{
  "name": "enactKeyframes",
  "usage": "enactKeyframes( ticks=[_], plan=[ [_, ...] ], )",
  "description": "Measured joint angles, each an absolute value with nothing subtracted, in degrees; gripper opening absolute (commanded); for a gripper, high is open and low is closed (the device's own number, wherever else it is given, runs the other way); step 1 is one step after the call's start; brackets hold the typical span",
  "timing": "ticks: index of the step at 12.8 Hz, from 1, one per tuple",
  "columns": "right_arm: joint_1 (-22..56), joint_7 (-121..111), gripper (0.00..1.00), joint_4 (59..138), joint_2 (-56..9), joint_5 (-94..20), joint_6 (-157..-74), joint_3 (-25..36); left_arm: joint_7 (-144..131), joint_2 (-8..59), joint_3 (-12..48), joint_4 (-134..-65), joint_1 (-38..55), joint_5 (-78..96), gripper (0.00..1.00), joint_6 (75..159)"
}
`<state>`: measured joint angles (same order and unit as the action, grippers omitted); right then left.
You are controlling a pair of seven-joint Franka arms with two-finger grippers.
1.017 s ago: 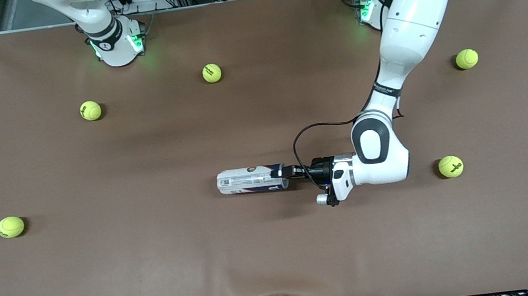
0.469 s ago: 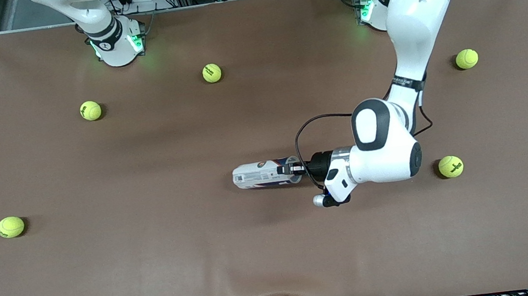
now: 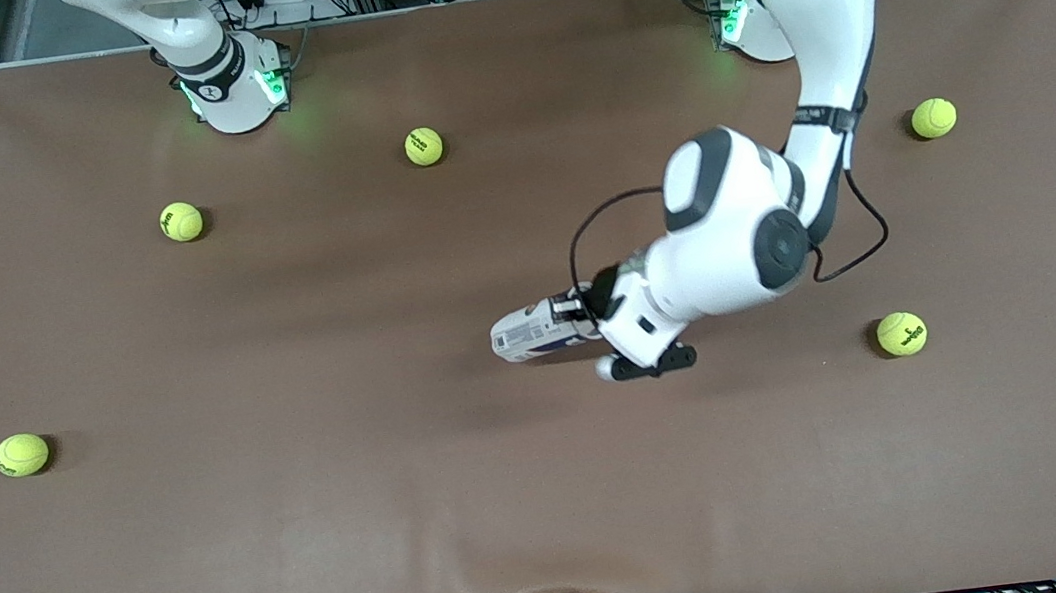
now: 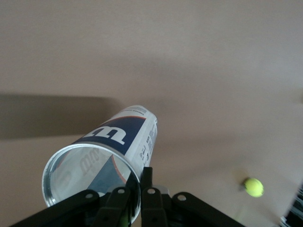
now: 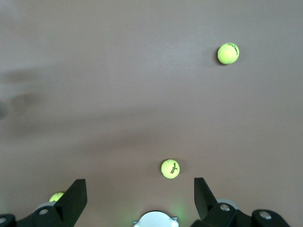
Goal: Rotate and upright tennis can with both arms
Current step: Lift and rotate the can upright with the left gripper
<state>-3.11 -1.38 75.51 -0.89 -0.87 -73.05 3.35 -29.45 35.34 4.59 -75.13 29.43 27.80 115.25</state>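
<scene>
- Front view – the left gripper (image 3: 578, 311) is over the middle of the brown desk (image 3: 413, 512). Its fingers are closed on the rim of the tennis can (image 3: 537, 331), at the can's open end. The can looks lifted at that end and tipped, but I cannot tell if its other end touches the desk.
- Front view – five tennis balls lie well apart on the desk. One tennis ball (image 3: 901, 333) sits toward the left arm's end, and the ball nearest the can is the one between the two arms' bases. The right arm (image 3: 195, 45) waits by its base, and its gripper shows only in part at the left edge.
- Left wrist view – two black fingers (image 4: 150, 201) pinch the shiny rim of the can. The can is see-through, with a navy label and a white "W".
- Right wrist view – the right gripper (image 5: 140, 196) hangs high over the desk with its fingers wide apart, holding nothing.
</scene>
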Motion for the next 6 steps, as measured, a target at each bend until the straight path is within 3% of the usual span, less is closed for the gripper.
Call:
enactKeyframes(
  ticks=[6],
  plan=[
    [-3.3, 2.8, 1.00, 75.7, -0.5, -0.9, -73.3, 2.5, -49.9, 32.8, 4.3, -75.6, 39.0, 6.7, 0.00, 105.7]
  ],
)
